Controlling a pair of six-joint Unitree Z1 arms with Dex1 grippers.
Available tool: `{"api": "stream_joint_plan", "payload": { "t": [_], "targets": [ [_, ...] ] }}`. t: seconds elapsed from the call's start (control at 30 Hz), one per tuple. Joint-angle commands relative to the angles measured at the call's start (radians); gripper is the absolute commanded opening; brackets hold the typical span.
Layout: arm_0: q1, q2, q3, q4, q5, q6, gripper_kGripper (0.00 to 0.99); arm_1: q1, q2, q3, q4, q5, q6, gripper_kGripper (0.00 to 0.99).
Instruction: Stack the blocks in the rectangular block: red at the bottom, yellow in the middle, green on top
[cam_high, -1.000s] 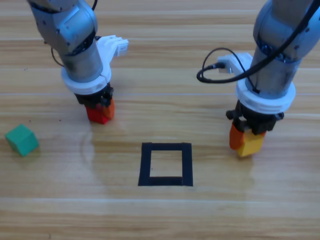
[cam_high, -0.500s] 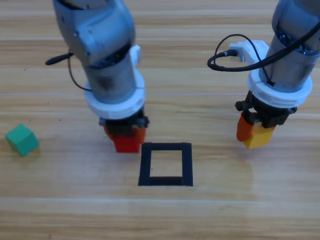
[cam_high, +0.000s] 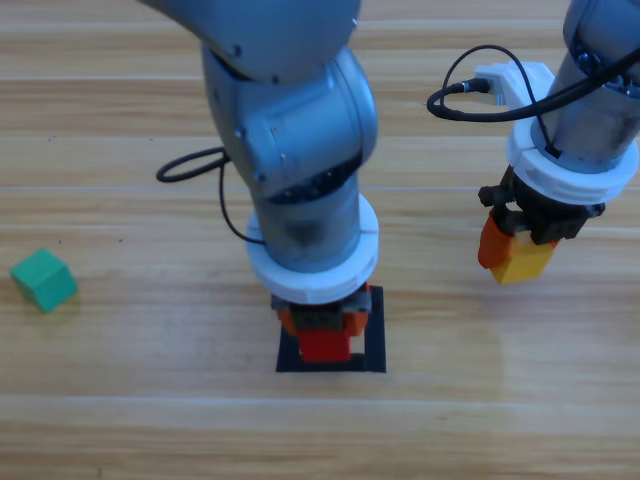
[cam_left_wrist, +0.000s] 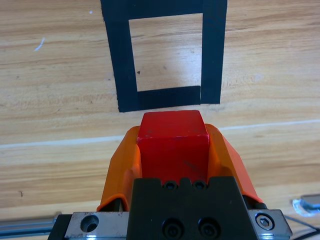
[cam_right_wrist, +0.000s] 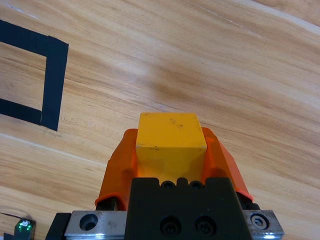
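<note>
the red cube (cam_left_wrist: 172, 145) is pinched between the orange jaws of the left gripper (cam_high: 322, 335), and it is now carried over the black tape outline (cam_high: 374, 330), where half a second ago it was still just outside the outline's upper left corner. in the left wrist view the outline is seen just ahead of the cube, so it cannot be told whether the cube is fully centred or already on the table (cam_high: 120, 400). the yellow cube (cam_high: 523, 262) is clamped in the right gripper (cam_high: 520, 255), held near the outline's right side and barely shifted. the green cube (cam_high: 44, 280) is left untouched well apart at the left edge. lowering and release of red is judged to be the step in hand.
</note>
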Motion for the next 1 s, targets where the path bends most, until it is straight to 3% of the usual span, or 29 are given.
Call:
{"api": "stream_joint_plan", "payload": {
  "t": [0.03, 1.0],
  "targets": [
    [-0.021, 0.106, -0.033, -0.034, 0.02, 0.018, 0.041, 0.025, -0.002, 0.004, -0.015, -0.02, 0.0, 0.075],
    [0.047, 0.155, -0.025, -0.087, 0.044, 0.121, 0.041, 0.025, 0.011, 0.007, -0.029, -0.02, -0.006, 0.075]
  ]
}}
